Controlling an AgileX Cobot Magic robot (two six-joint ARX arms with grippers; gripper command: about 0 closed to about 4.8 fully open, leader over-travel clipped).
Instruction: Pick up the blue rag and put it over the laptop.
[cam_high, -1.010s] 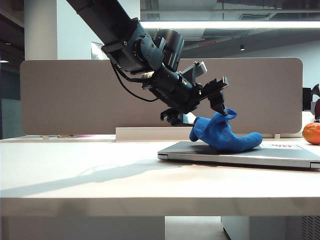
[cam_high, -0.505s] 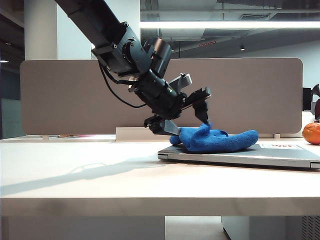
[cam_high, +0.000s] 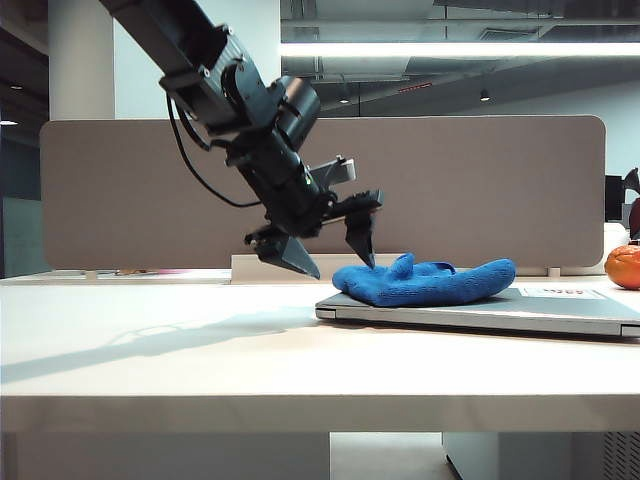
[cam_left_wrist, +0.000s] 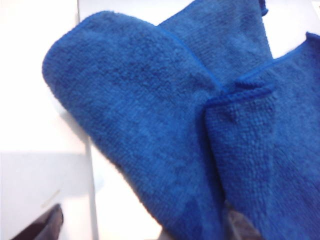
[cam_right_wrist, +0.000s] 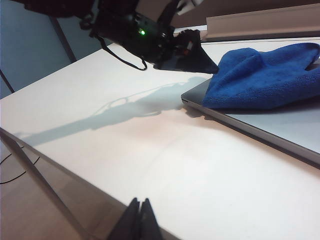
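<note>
A: In the exterior view, where is the soft bright-blue microfibre rag (cam_high: 425, 281)?

B: Lying along the lid of the thin silver-grey laptop (cam_high: 560, 309), long axis running left to right. The left gripper (cam_high: 330, 248) hangs just beside its left end, jaws spread and empty, tips pointing down toward the white table (cam_high: 200, 340).

A: And the left wrist view?

B: Blue rag (cam_left_wrist: 165, 115) fills it, folded in lobes. The jaws are mostly cut off.

A: The right wrist view?

B: The right gripper (cam_right_wrist: 139, 218) sits well apart at the table's near edge, jaws pressed together. It shows the rag (cam_right_wrist: 262, 75) covering only part of the laptop (cam_right_wrist: 280, 130); the rest is out of frame. The left arm is nearer.
</note>
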